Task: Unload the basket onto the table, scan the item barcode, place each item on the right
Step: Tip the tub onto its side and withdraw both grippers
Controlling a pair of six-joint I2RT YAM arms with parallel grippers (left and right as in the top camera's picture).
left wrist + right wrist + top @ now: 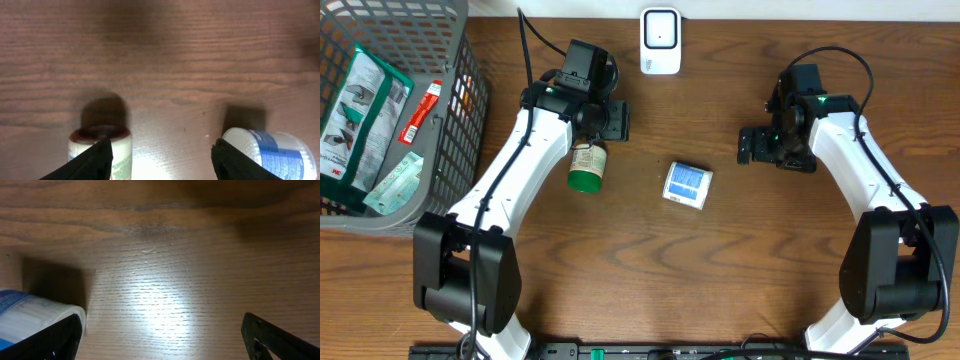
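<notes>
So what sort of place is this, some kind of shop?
Probably a mock checkout bench rather than a real shop: a white scanner on the wooden table, a wire basket of packaged goods, and a green-capped bottle.

A: Overhead?
B: Straight down from high up, whole table in frame.
A: Wrists?
B: Low, close over the wood. All three share the blue-and-white pack: four o'clock for left, eight for right.

Near half of the brown wooden tabletop was bare, so free passage there. Mid-table sat a small blue-and-white tub. A cream-labelled bottle with green cap lay toward the left edge, with an open gap between them. A grey wire basket blocked the far-left corner, and a white scanner unit stood at the far edge.
</notes>
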